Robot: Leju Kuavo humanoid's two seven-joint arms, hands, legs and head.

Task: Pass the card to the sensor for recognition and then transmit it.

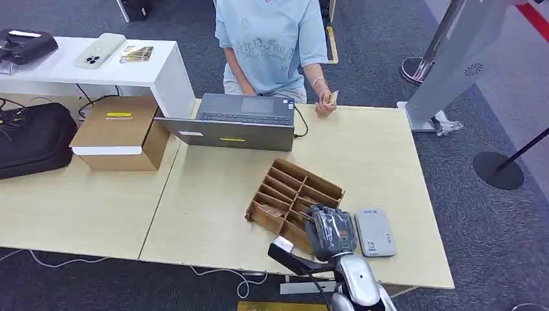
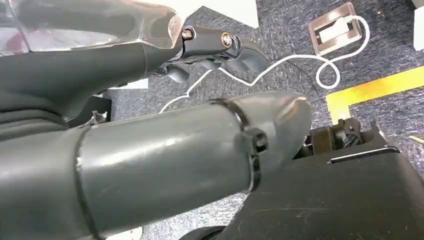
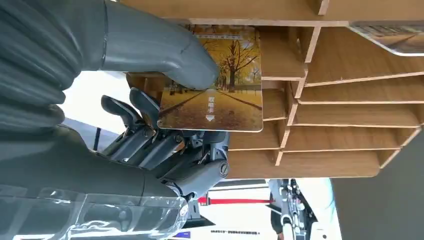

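Observation:
My right hand [image 1: 330, 230] is over the near end of the wooden card rack [image 1: 285, 184]. In the right wrist view its thumb [image 3: 165, 50] and fingers [image 3: 150, 135] pinch a card [image 3: 220, 85] printed with autumn trees, held in front of the rack's slots [image 3: 345, 95]. Another card [image 3: 395, 37] lies in a slot. The grey sensor box [image 1: 374, 232] lies flat on the table just right of the hand. My left hand [image 2: 210, 45] hangs over the carpet, holding nothing, its fingers loosely bent.
A person in a light blue shirt [image 1: 272, 39] sits across the table [image 1: 213, 220] and holds a card [image 1: 331, 97]. A grey laptop [image 1: 243, 120] stands at the far edge. At left are a cardboard box [image 1: 120, 133] and a black bag [image 1: 32, 139].

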